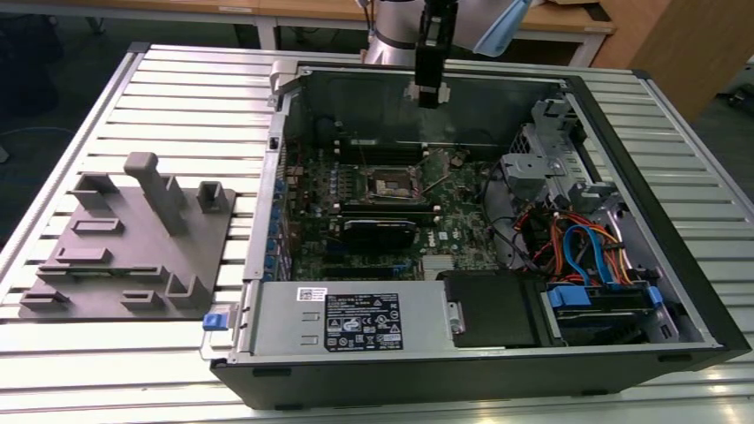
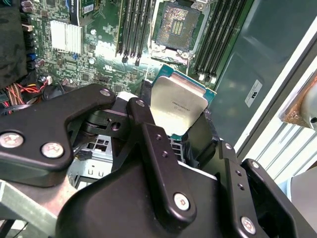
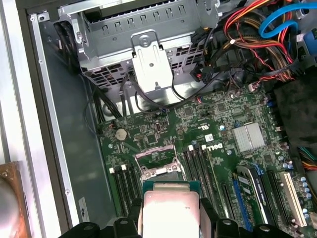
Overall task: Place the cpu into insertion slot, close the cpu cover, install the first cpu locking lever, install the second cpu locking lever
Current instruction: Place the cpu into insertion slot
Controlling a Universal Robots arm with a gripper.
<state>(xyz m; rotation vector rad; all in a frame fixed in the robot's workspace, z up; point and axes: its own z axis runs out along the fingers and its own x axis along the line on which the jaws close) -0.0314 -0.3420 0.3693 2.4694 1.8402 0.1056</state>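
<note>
My gripper [image 1: 426, 95] hangs above the far side of the open computer case, shut on the cpu [image 2: 178, 106], a flat square chip with a dull silver top and a green edge. In both wrist views the black fingers [image 2: 148, 134] clamp its two sides; the cpu [image 3: 168, 210] is tilted and well above the board. The insertion slot [image 1: 389, 184] is a dark square socket with a silvery rim on the green board, and its contact field [image 2: 177, 22] lies bare. Silvery metal, probably the cpu cover [image 3: 159, 171], sits at the socket's edge [image 3: 157, 158]; I cannot tell how it stands.
Long black memory slots [image 2: 133, 29] flank the socket. A silver heatsink [image 3: 247, 139], a metal drive cage [image 3: 148, 44] and coloured cables [image 1: 577, 247] crowd the case. The power supply [image 1: 353, 322] sits at its near side. A grey fixture plate [image 1: 130, 238] lies at the exterior view's left.
</note>
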